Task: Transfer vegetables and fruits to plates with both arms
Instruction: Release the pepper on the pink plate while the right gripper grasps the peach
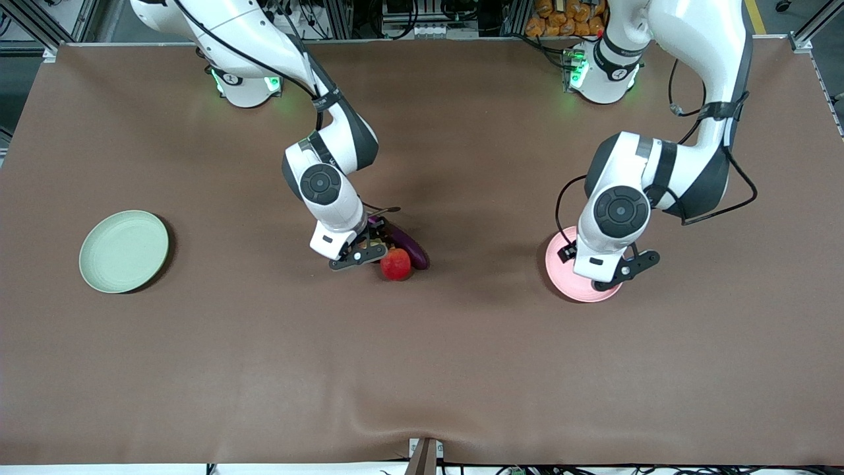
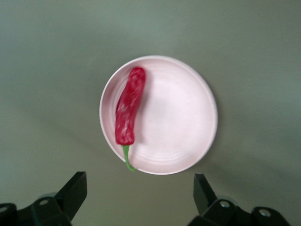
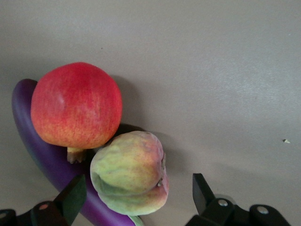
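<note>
The red chili pepper (image 2: 129, 109) lies on the pale pink plate (image 2: 183, 117), its green stem over the rim. My left gripper (image 2: 139, 197) hangs open above that plate (image 1: 560, 274), holding nothing; in the front view the hand hides the chili. Mid-table, the red fruit (image 3: 75, 106) and the yellowish-green fruit (image 3: 129, 181) rest against the purple eggplant (image 3: 44, 157). My right gripper (image 3: 138, 200) is open over the yellowish-green fruit, one finger on each side, with gaps showing. The front view shows the red fruit (image 1: 395, 264) and the eggplant (image 1: 414, 249) beside the right gripper (image 1: 366, 249).
The pale green plate (image 1: 124, 251) sits bare toward the right arm's end of the table. A brown cloth (image 1: 422, 369) covers the table, with a small wrinkle at its edge nearest the front camera.
</note>
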Controlling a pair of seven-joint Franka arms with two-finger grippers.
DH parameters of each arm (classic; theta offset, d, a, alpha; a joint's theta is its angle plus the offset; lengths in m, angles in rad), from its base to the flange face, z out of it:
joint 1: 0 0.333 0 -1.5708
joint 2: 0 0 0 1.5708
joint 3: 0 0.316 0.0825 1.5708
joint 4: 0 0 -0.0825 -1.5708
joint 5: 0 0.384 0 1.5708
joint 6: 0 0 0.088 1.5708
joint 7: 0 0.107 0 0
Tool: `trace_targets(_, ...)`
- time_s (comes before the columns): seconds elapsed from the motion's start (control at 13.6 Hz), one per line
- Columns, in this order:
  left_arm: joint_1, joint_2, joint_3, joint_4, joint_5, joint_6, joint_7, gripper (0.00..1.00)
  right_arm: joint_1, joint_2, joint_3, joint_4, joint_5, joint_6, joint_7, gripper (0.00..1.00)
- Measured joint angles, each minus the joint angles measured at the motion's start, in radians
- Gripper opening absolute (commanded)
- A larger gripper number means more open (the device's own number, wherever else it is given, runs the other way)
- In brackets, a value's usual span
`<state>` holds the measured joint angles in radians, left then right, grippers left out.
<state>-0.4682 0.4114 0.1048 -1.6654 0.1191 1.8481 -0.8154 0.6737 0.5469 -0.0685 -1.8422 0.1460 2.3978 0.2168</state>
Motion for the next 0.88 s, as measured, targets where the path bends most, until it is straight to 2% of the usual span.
trace_targets(0.29, 0.004, 0.0, 0.0, 0.085, -0.004, -0.004, 0.119, 1.0, 0.018, 0.008, -0.001, -0.003, 0.0, 0.002, 0.002, 1.0)
trace_targets(0.37, 0.007, 0.002, 0.001, 0.103, -0.013, -0.004, 0.163, 1.0, 0.019, 0.013, -0.002, -0.004, -0.001, 0.007, 0.002, 0.79)
trace_targets(0.51, 0.009, 0.01, 0.001, 0.138, -0.027, -0.004, 0.213, 1.0, 0.02, 0.022, -0.005, -0.004, -0.009, 0.021, 0.002, 0.29)
trace_targets(0.59, 0.004, 0.019, -0.002, 0.153, -0.029, -0.004, 0.22, 1.0, 0.02, 0.023, -0.007, -0.004, -0.027, 0.03, 0.001, 0.0)
trace_targets(0.73, -0.028, 0.041, -0.008, 0.177, -0.034, -0.004, 0.218, 1.0, 0.019, 0.023, -0.013, 0.0, -0.071, 0.032, 0.002, 0.0)
trace_targets(0.88, -0.076, 0.066, -0.011, 0.198, -0.039, -0.003, 0.17, 1.0, 0.013, 0.014, -0.022, 0.008, -0.075, 0.001, 0.004, 0.0)
